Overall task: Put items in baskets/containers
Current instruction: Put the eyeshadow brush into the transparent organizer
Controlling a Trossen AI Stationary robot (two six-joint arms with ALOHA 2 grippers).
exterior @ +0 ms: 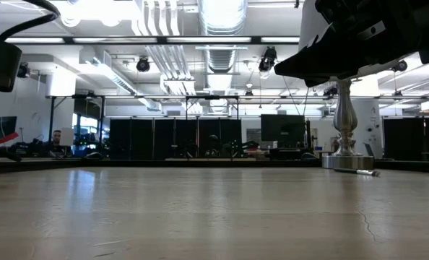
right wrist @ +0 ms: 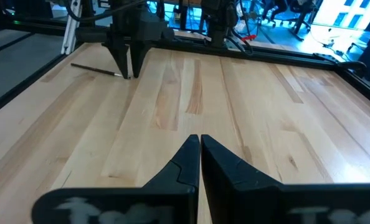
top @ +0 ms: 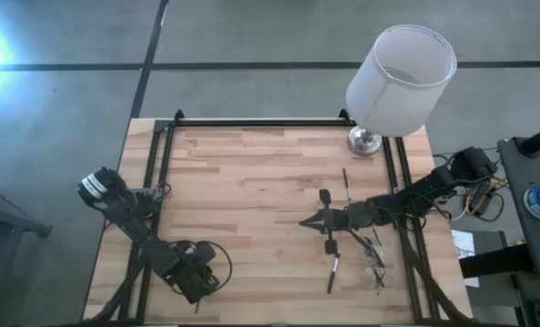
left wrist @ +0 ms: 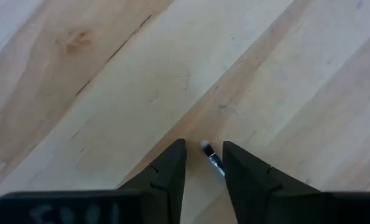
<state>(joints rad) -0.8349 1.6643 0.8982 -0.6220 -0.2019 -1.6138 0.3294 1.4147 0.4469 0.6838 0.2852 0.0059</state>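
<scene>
Because the task is to gather thin brushes into a clear container, the left gripper [left wrist: 203, 152] hangs low over the near left corner of the wooden table [top: 252, 182]. Its two dark fingers are parted by a narrow gap with the bristle end of one small brush [left wrist: 213, 163] lying on the wood between them. The fingers do not appear to press on it, so it looks either just set down or not yet gripped. This brush lies well apart from the container. Farther in and to the right, a loose dark brush [top: 332, 272] lies on the wood. Just beside it, a cluster of brushes [top: 370, 247] rests at the faint outline of a clear plastic tray [top: 384, 270], which is hard to make out. The right gripper [right wrist: 199, 140] hovers over the middle of the table, near that cluster and pointing toward the left arm, with its fingers pressed together and holding nothing. Its arm reaches across above the cluster, so it may block a direct path to the tray. Beyond it, another brush [top: 346, 184] lies alone. At the far right corner stands a lamp with a large white cylindrical shade [top: 402, 77] on a metal base [top: 365, 141], clear of the work.
</scene>
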